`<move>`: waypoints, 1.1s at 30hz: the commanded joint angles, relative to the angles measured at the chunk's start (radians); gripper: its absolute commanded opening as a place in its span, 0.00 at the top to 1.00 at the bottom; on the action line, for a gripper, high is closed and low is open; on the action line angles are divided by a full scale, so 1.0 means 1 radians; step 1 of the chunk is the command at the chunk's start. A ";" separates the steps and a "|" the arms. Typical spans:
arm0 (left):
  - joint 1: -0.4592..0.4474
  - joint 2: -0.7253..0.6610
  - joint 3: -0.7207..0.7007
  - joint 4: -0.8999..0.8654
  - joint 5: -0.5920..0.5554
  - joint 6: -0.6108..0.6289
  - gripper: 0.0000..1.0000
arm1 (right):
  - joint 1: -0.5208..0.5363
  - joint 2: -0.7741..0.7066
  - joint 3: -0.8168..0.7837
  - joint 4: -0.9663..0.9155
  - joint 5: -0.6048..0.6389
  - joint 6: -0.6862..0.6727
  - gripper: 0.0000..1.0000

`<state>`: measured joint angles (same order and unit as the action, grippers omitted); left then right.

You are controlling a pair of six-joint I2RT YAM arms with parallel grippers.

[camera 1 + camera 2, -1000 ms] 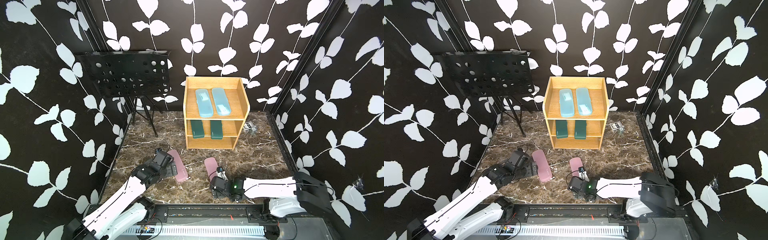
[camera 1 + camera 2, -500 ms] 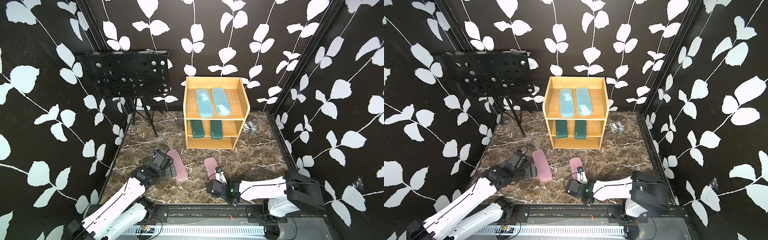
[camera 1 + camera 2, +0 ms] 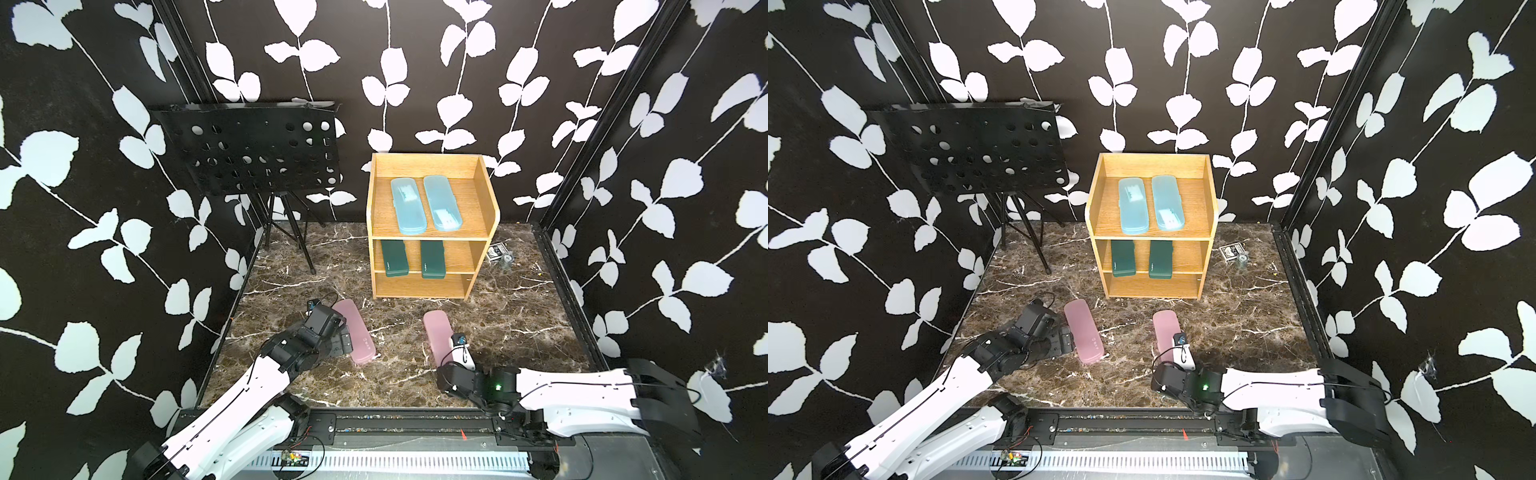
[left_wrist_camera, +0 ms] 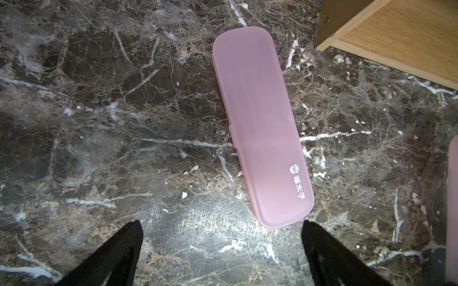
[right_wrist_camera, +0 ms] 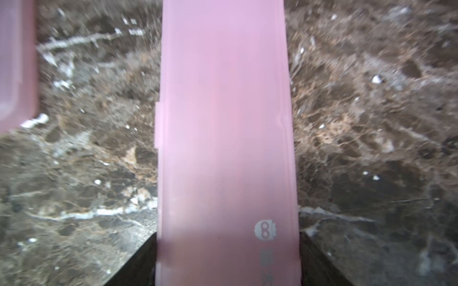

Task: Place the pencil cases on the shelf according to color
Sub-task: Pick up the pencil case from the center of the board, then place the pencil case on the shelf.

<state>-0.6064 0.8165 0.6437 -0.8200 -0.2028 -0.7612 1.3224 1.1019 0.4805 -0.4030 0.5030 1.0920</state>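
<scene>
The left jaws stood spread and held nothing, just short of the near end of the left pink case (image 4: 260,128). That case lay flat on the surface (image 3: 519,332) in front of the shelf's (image 3: 492,208) left front corner, slanted against the line of the jaws. 1 fingertip (image 4: 317,242) sat higher than the case's near corner. Closing from there would have caught nothing, as the jaws were still well above the case.

On the shelf, 2 blue cases (image 3: 407,205) lay on the top tier and 2 green cases (image 3: 395,257) on the middle tier. Pink therefore likely belonged on the bottom tier, a low slot under the middle board.

The right pink case (image 5: 223,123) sat in front of the shelf's middle, and whether it had left the surface could not be told. The right jaws pinched it across its width at the end farthest from the shelf. Held so far from its middle, the long case might have drooped or twisted in the grip, and a sagging front end could have struck the bottom tier's front edge. Both arms aiming at that 1 tier could also have crowded each other.
</scene>
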 commanded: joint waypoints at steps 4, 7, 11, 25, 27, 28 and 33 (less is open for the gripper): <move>-0.007 -0.024 -0.050 0.029 -0.003 -0.018 0.02 | -0.014 -0.117 -0.029 -0.049 0.113 -0.050 0.47; -0.008 0.003 -0.055 0.054 0.007 -0.017 0.02 | -0.074 -0.125 -0.026 0.016 0.081 -0.123 0.47; -0.008 0.052 -0.058 0.092 0.019 -0.017 0.02 | -0.213 -0.066 0.014 0.111 -0.032 -0.243 0.47; -0.021 0.140 -0.113 0.221 0.032 -0.041 0.02 | -0.561 0.490 0.335 0.377 -0.247 -0.503 0.49; -0.021 0.152 -0.119 0.231 0.029 -0.040 0.02 | -0.580 0.560 0.374 0.372 -0.256 -0.513 0.43; -0.021 0.159 -0.122 0.237 0.027 -0.040 0.02 | -0.587 0.581 0.394 0.366 -0.258 -0.518 0.35; -0.021 0.179 -0.120 0.254 0.011 -0.033 0.02 | -0.587 0.592 0.427 0.323 -0.255 -0.534 0.07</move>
<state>-0.6212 0.9928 0.5282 -0.5915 -0.1745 -0.7933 0.7326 1.6993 0.8761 -0.0597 0.2581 0.5858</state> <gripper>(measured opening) 0.984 0.921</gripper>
